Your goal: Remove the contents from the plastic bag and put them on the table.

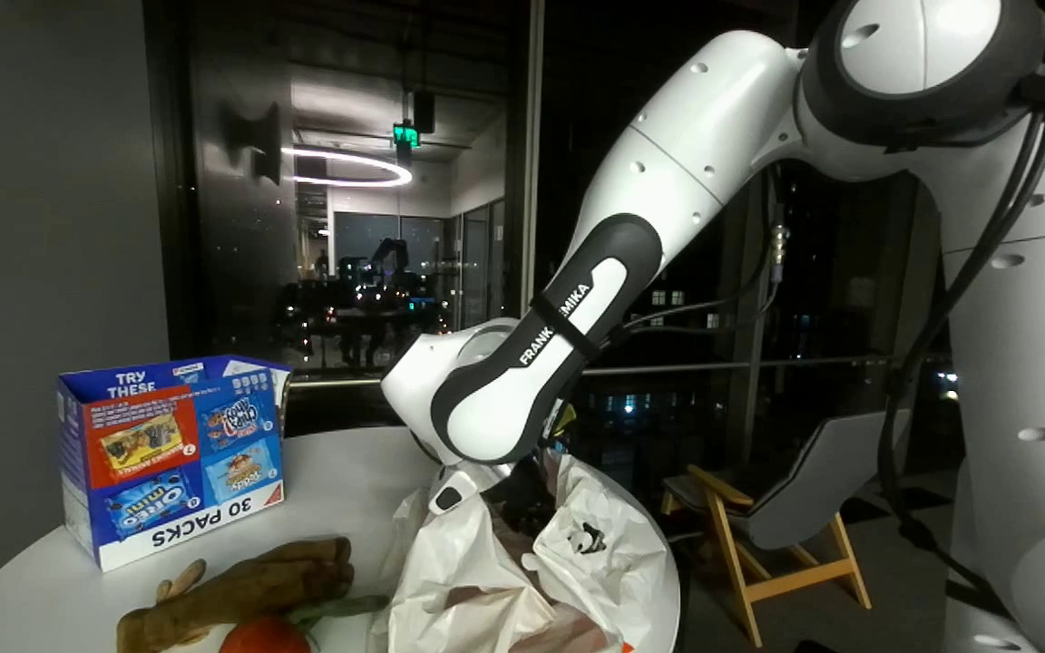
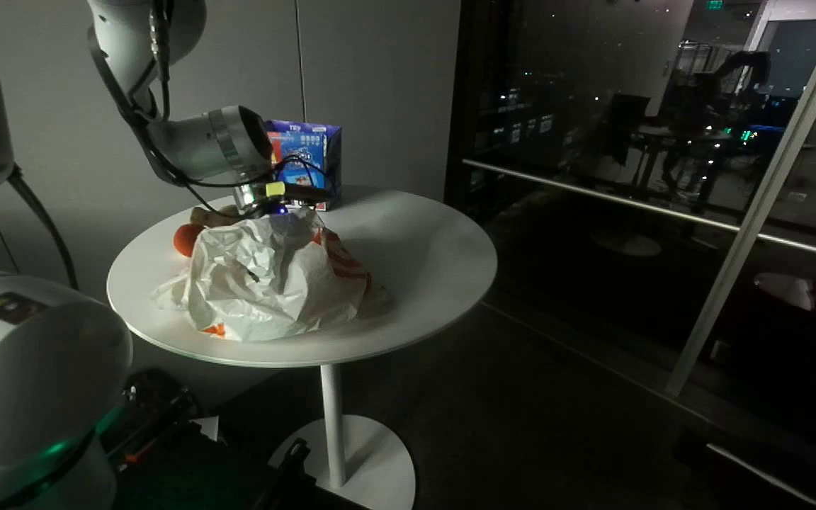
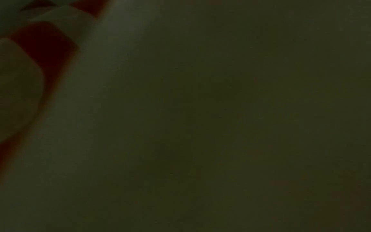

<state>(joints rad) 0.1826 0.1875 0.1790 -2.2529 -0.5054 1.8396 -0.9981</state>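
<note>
The white plastic bag [image 1: 473, 594] with orange-red print lies crumpled on the round white table [image 1: 350, 462]. It also shows in an exterior view [image 2: 273, 283] and fills the wrist view [image 3: 204, 112] as a dark blur. My gripper [image 1: 522, 494] points down into the bag's folds. The bag hides its fingertips, so I cannot tell its opening or whether it holds anything. Whatever is inside the bag is hidden. A brown lumpy item [image 1: 246, 585], a red-orange round item [image 1: 264, 637] and a green item [image 1: 336, 609] lie on the table beside the bag.
A blue snack-pack box [image 1: 173, 453] stands upside down on the table, past the brown item; it also shows in an exterior view [image 2: 309, 159]. A wall and dark windows stand around the table. A grey chair with wooden legs [image 1: 804, 490] is on the floor beyond it.
</note>
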